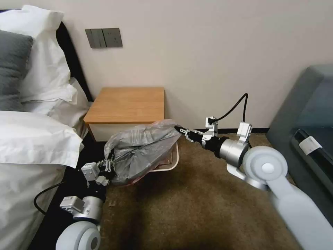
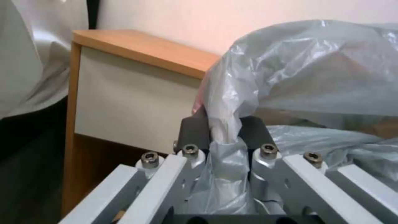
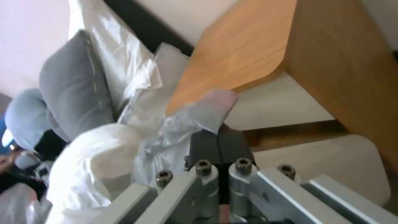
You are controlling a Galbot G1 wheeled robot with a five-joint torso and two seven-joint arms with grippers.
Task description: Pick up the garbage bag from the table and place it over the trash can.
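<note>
Garbage bag (image 1: pixel 142 149): thin crinkled translucent grey plastic, glossy. Table (image 1: pixel 128 104): smooth matt wood top. Trash can (image 1: pixel 172 163): smooth beige plastic

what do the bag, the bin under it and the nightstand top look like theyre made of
Crinkly translucent grey garbage bag: thin plastic film, glossy, judging by its sharp creases and see-through look; a pinkish edge shows.
Small beige trash can: probably moulded plastic, with a smooth, matte rim.
Orange-brown table top: wood or wood-look laminate, with faint grain and a satin finish; which one cannot be told.
</note>
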